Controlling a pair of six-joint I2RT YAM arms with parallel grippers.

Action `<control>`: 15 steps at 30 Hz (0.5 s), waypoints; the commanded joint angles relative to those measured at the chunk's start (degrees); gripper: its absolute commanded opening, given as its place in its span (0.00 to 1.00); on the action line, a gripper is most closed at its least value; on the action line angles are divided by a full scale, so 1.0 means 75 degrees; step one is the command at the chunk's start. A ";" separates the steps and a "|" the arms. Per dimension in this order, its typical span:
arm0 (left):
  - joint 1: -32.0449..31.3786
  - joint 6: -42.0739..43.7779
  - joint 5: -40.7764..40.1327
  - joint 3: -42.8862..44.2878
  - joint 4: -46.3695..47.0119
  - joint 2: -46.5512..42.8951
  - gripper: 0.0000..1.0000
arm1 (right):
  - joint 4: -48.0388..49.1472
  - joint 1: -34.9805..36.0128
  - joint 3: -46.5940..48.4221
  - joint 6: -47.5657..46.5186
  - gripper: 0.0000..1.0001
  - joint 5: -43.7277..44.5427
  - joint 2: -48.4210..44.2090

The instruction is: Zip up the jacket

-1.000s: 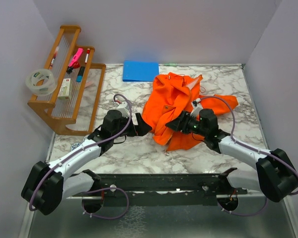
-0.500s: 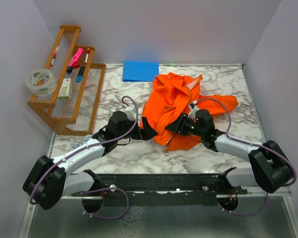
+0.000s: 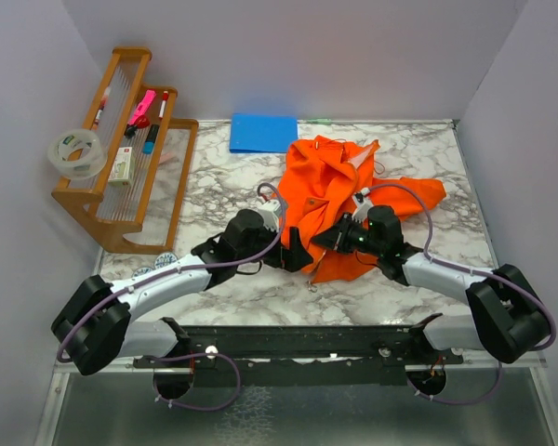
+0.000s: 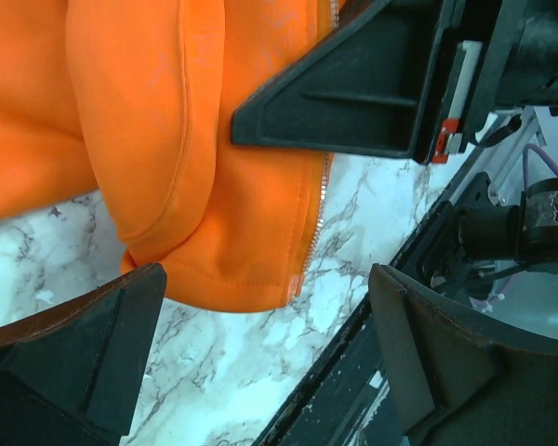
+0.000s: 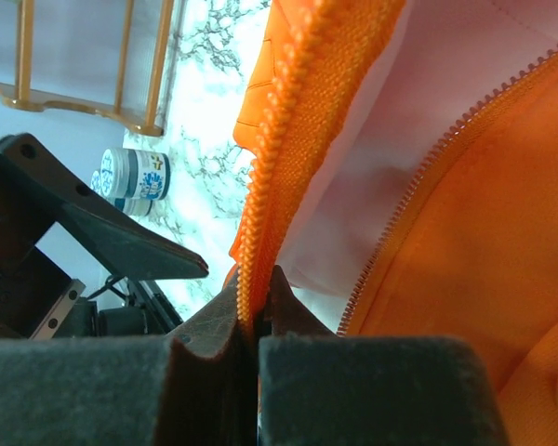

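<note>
The orange jacket point(image 3: 327, 186) lies crumpled right of the table's middle. In the right wrist view my right gripper point(image 5: 257, 311) is shut on the jacket's orange zipper tape point(image 5: 288, 121), with pale pink lining point(image 5: 428, 102) and the other row of zipper teeth point(image 5: 428, 177) beside it. From above, that right gripper point(image 3: 321, 241) sits at the jacket's lower front edge. My left gripper point(image 3: 298, 254) stands open just left of it. In the left wrist view the left gripper point(image 4: 265, 297) straddles the jacket's bottom hem point(image 4: 214, 279) and its zipper end point(image 4: 312, 232), touching nothing.
A wooden rack point(image 3: 121, 200) with pens and a tape roll point(image 3: 77, 153) stands at the left. A flat blue rectangle point(image 3: 263, 133) lies at the back. Small round tins point(image 3: 161, 263) sit near the rack's front. The black front rail point(image 3: 307, 342) runs along the near edge.
My left gripper has travelled right, up to the jacket's lower hem, staying open. My right gripper has closed on the zipper tape.
</note>
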 commanded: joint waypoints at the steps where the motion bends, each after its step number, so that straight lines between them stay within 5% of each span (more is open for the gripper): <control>1: -0.0063 0.0521 -0.0745 0.0470 -0.0489 -0.0089 0.99 | 0.0294 0.0061 -0.0062 -0.0172 0.00 -0.0470 -0.0175; 15: -0.0192 0.0886 0.0054 0.0627 -0.0262 0.0541 0.97 | 0.0775 0.0063 -0.0007 0.0077 0.01 -0.1209 -0.0418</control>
